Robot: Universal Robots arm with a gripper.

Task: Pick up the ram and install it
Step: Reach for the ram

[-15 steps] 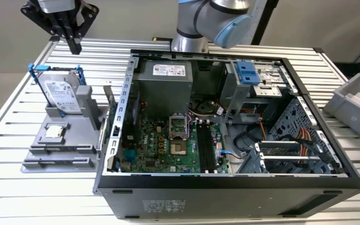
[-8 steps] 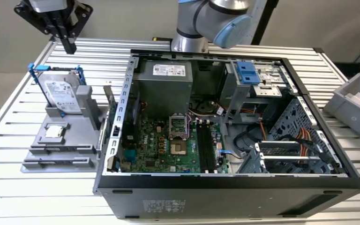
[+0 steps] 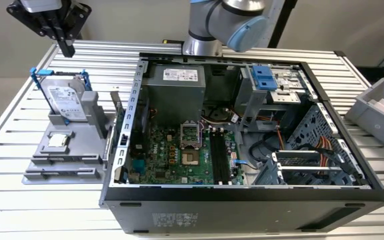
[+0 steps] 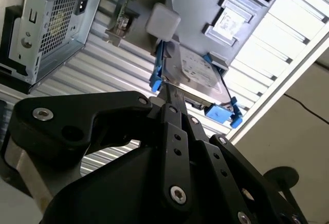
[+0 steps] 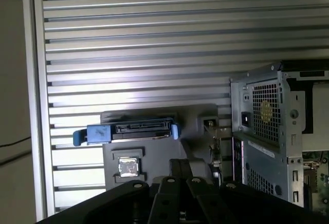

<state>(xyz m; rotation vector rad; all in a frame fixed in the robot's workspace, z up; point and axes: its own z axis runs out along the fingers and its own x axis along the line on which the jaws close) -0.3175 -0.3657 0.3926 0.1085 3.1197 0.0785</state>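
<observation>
Gripper (image 3: pixel 67 49) is hovering high over the far corner of the slatted table (image 3: pixel 12 200), above the gray fixture (image 3: pixel 52 170), touching nothing. Jaws are sitting together with nothing between them, clearest in the second wrist view (image 4: pixel 167 91). The ram (image 3: pixel 117 111) is looking like the thin dark stick standing on edge in one of the long narrow holders at the fixture's near end. It is seen nearly edge-on, so the label is not making itself out and this reading is tentative. On the same fixture, the silver hard drive (image 3: pixel 68 100) in its blue frame is leaning upright, and the square processor chip (image 3: pixel 58 140) is lying flat nearer the camera; neither is the target. Inside the case, the long dark slots (image 3: pixel 219 155) on the motherboard are lying beside the processor socket. Handling judgement: 1 stick like this is likely being light and stiff but thin and fragile, with bare components on both faces and contacts along 1 long edge. Gripping is probably going best across the 2 flat faces near the middle of the free top edge, keeping off the contact edge and squeezing gently. Slip risk is looking low, but tilt risk is real since the board is so narrow.
</observation>
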